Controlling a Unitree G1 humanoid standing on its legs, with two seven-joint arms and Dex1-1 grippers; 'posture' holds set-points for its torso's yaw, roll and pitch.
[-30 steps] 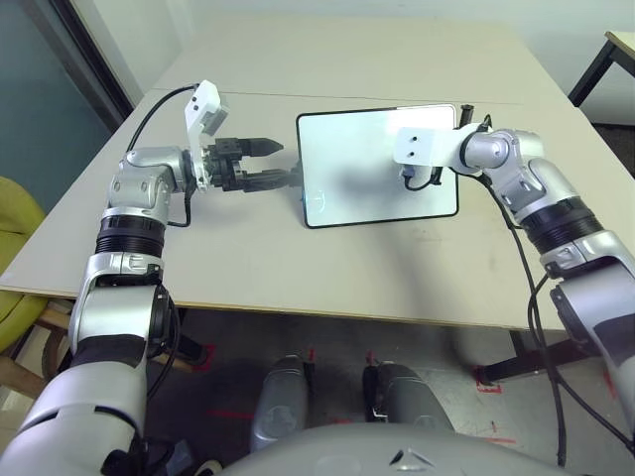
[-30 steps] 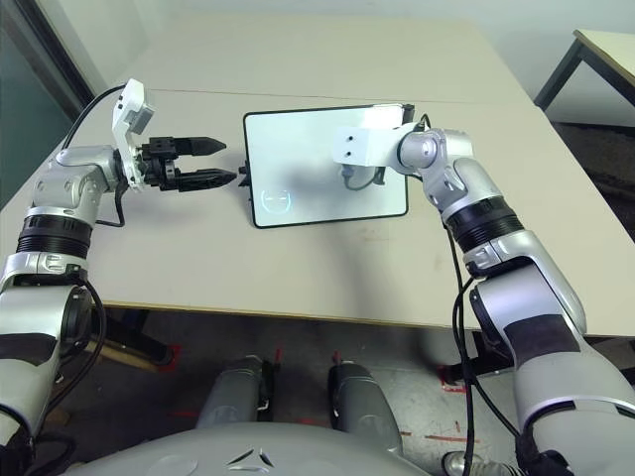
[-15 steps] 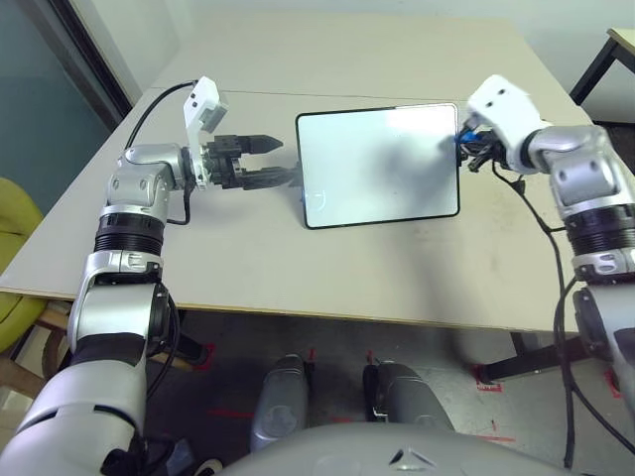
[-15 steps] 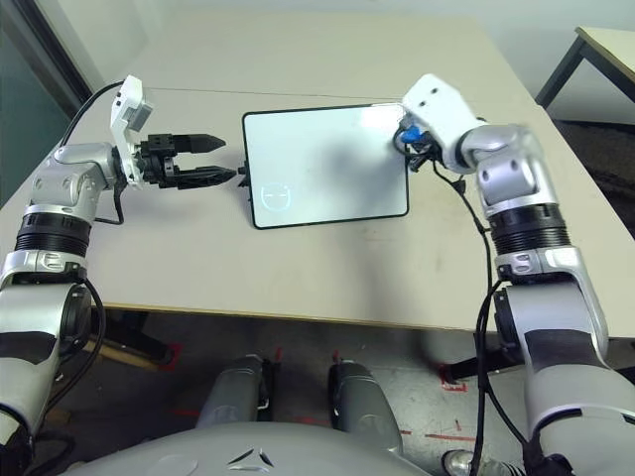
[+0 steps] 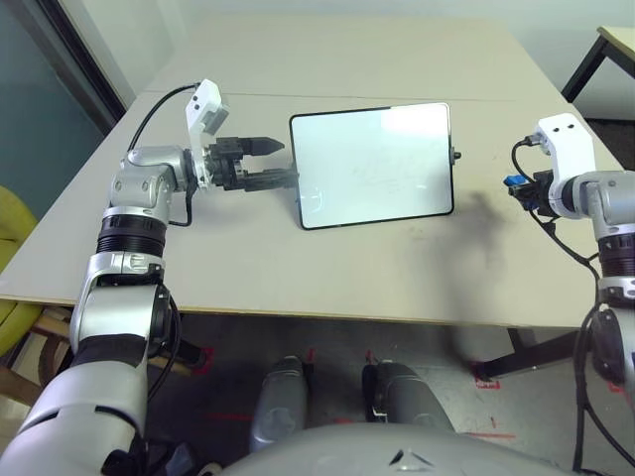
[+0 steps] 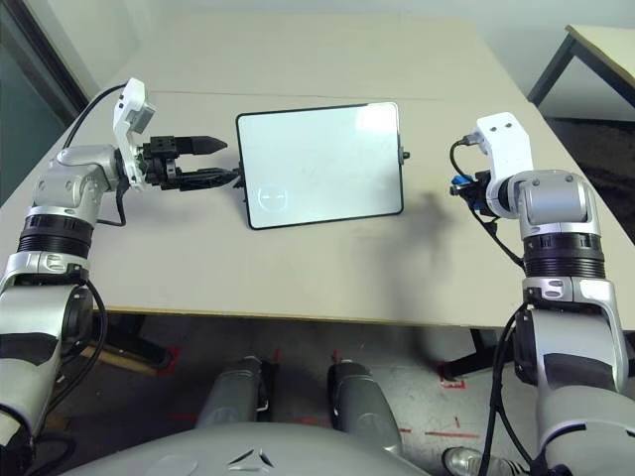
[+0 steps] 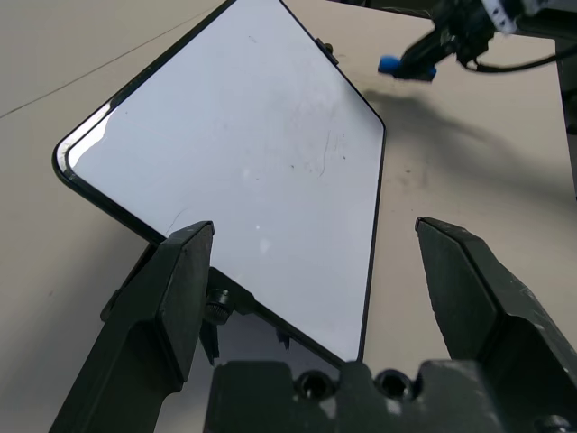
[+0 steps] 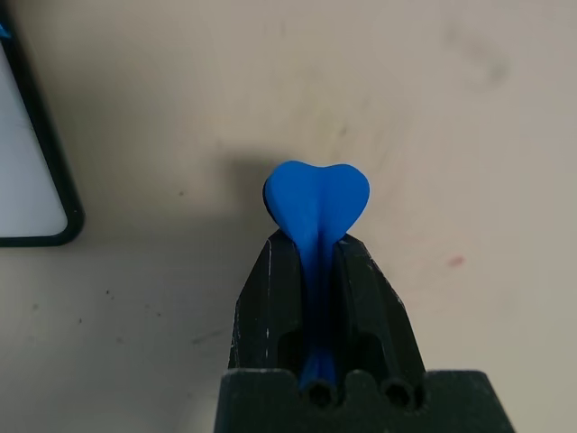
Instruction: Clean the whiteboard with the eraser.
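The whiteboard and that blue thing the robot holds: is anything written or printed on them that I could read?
None to read.
The whiteboard: only faint smudges and a small round mark near its lower left corner, no letters.
The eraser: plain blue, no label, gripped in the right pincer.

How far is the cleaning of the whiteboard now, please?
Mostly done: the whiteboard looks nearly white, with faint smudges left. In hand: the right gripper holds the eraser above the table, beside the board. The left gripper is open at its edge. Left: putting the eraser down.
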